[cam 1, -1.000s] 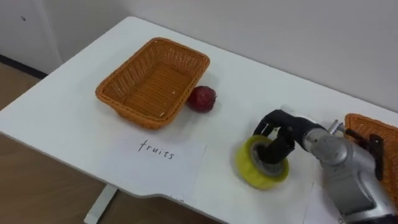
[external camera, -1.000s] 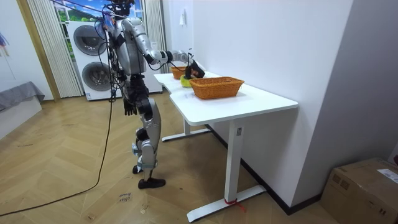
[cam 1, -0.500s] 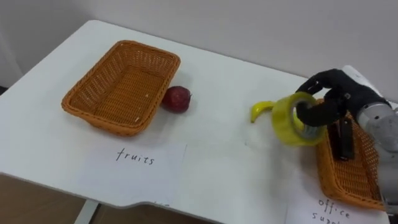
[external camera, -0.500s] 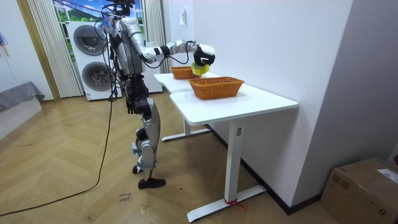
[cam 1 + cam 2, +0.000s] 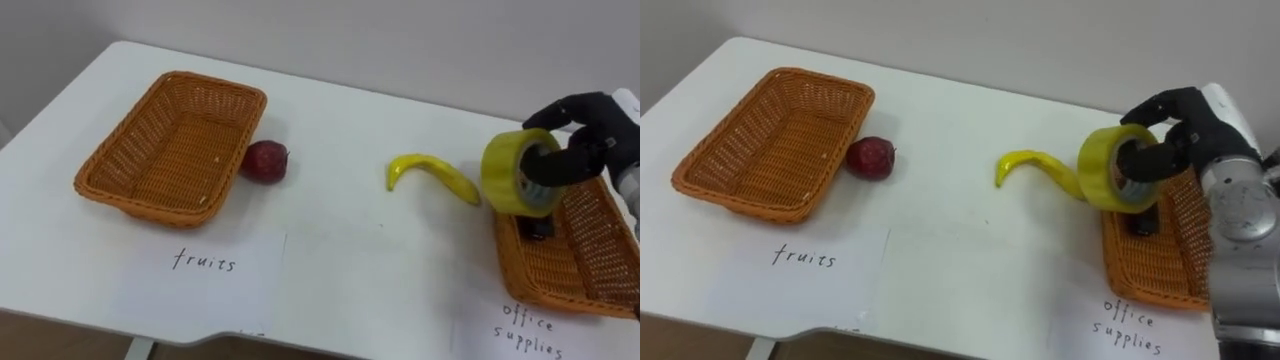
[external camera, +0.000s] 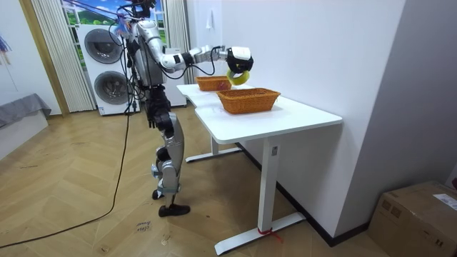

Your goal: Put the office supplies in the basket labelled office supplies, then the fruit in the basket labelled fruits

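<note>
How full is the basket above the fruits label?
Empty: the fruits basket shows bare wicker inside; the apple lies on the table beside it, the banana farther off.

Right robot hand (image 5: 588, 122): black fingers and black back shell, white cuff on its 3 o'clock side. Forearm a smooth silver-grey cylinder with a darker seam ring, entering the eye views at 4 o'clock. Room view: silver-grey torso, arms and legs, dark joints, dark head, black feet. Left robot hand (image 6: 151, 121) dark. Black cable trails over the floor toward 8 o'clock.
</note>
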### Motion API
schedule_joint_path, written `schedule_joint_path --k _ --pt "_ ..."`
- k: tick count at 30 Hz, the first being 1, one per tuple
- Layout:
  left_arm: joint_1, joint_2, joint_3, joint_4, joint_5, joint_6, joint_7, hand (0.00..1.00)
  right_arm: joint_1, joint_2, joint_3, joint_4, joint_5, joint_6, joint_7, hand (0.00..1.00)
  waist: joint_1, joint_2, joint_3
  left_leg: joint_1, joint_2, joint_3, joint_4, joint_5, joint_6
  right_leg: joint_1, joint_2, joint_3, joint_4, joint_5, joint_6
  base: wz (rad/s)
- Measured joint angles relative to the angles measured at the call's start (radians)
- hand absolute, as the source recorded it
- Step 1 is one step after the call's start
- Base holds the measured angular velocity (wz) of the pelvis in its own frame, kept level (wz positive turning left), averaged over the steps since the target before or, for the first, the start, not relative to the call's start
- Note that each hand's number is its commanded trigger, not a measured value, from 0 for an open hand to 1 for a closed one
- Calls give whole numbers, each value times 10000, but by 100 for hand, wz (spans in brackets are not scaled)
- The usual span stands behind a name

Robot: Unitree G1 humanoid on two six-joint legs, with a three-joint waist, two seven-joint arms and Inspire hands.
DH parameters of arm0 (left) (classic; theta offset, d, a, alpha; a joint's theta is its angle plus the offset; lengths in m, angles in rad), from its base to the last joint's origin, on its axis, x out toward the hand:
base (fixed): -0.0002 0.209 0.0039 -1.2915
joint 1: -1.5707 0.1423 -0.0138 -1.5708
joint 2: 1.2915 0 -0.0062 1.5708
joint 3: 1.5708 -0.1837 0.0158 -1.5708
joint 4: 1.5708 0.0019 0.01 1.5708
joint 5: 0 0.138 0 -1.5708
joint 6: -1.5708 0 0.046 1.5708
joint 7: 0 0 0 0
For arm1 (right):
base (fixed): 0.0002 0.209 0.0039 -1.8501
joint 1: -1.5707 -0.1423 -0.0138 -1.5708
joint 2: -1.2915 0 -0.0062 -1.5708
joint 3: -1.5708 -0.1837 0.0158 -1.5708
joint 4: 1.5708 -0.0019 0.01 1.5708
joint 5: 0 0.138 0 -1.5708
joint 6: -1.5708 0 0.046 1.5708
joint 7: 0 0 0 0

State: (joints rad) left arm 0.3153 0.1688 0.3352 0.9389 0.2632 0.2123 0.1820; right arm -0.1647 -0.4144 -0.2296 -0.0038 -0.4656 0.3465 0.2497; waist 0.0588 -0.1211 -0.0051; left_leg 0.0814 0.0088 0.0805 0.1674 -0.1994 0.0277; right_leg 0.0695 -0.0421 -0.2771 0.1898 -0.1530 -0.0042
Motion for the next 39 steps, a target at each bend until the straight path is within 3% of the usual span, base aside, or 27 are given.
schedule_joint_path --k 11,17,23,39 --pt "-93 37 -318 -187 -646 -146 -4 0 1 -597 2 866 1505 -96 -505 100 -343 -13 26 -7 0 86 1 -5 3 -26 -4 25 -37 -1 1 -1" --pt "-122 95 -426 -198 -1348 -173 -87 0 0 -616 3 1352 1561 -96 -491 100 -509 -66 14 -4 4 122 -3 -10 7 -44 10 66 -48 -2 4 -2" --pt "-122 103 -432 -214 -1533 -177 -191 0 0 -616 11 1458 1557 -96 -395 100 -520 -60 11 -24 20 251 -20 -10 6 -169 53 276 -42 -3 6 -8" --pt "-171 132 -445 -277 -1755 -295 -193 0 0 -631 11 1505 1545 -97 -73 100 -565 -48 8 7 53 268 -52 -16 -6 -175 81 292 -10 -1 2 0"
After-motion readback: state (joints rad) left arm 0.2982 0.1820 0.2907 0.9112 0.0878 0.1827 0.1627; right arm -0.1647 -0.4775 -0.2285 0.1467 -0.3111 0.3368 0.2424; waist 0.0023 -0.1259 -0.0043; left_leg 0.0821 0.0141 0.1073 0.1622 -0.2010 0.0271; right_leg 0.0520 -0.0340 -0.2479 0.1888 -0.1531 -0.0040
